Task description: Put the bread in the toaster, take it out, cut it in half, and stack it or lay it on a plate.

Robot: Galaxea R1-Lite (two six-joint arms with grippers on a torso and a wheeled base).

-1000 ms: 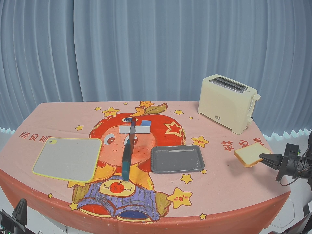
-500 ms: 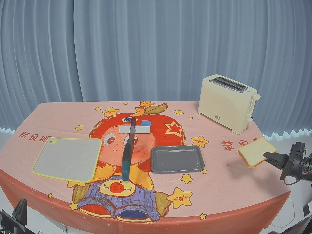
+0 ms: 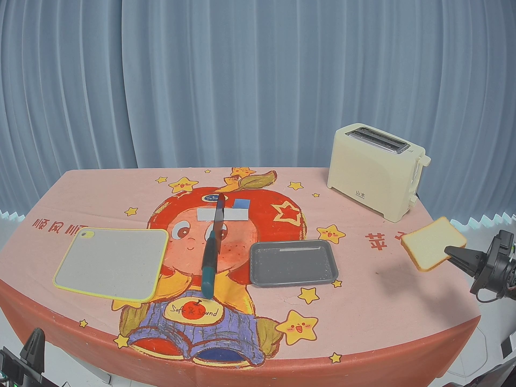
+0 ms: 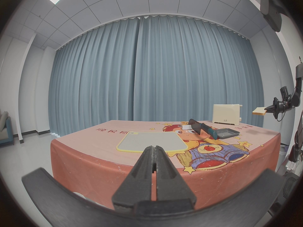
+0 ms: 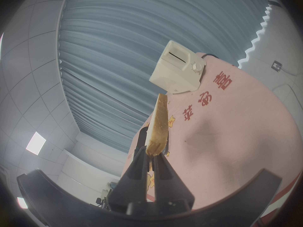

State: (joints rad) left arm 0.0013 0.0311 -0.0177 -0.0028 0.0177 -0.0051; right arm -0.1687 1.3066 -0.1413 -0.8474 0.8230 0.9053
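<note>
bread [image 3: 433,243], one slice, hangs above the right edge of the table [image 3: 376,307], clamped by the fingers of the right gripper [image 3: 449,251], near one toaster [image 3: 376,170]. one plate [image 3: 293,263], one knife [image 3: 211,253] and one cutting board [image 3: 112,263] lie on the table. left gripper [image 4: 154,156] has its fingers together.

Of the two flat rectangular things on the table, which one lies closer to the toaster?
The dark grey tray, to the right of the knife. The cutting board with the yellow rim lies on the knife's left, farther from the toaster.
</note>
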